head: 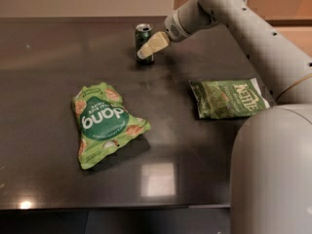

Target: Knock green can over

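Observation:
The green can (143, 37) stands upright on the dark table (44, 72) at the back middle. It is small and dark green with a silver top. My gripper (146, 50) reaches in from the right on the grey arm (234, 13). Its cream-coloured tip is in front of the can's right side and covers part of it.
A bright green snack bag (105, 123) lies flat at the front left. A darker green chip bag (229, 97) lies flat at the right. My grey body (273, 174) fills the lower right corner. The table's front edge runs along the bottom.

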Motion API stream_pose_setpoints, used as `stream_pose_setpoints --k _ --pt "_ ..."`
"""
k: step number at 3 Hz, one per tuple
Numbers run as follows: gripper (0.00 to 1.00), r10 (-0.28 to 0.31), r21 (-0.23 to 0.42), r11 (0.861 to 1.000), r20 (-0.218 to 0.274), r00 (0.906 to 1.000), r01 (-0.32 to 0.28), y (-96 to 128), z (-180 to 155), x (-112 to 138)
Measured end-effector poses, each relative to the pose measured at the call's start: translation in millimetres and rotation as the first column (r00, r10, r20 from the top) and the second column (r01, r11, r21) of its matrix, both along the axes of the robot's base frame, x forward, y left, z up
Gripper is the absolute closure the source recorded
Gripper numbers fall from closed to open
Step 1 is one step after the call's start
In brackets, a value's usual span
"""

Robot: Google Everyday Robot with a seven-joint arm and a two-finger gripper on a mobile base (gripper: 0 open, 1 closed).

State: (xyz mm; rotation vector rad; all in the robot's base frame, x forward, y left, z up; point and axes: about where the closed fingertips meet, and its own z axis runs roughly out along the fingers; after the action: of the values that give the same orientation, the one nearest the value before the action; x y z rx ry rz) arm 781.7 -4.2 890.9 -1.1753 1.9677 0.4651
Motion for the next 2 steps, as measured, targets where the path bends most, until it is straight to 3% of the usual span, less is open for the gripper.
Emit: stream_pose_setpoints --k 1,2 --pt "0.0 0.007 0.031 1.0 -0.008 0.9999 -0.006 14.9 3.0 5.1" --pt "0.16 0.006 0.045 0.999 -0.014 0.9999 -0.006 21.1 5.7 9.0"
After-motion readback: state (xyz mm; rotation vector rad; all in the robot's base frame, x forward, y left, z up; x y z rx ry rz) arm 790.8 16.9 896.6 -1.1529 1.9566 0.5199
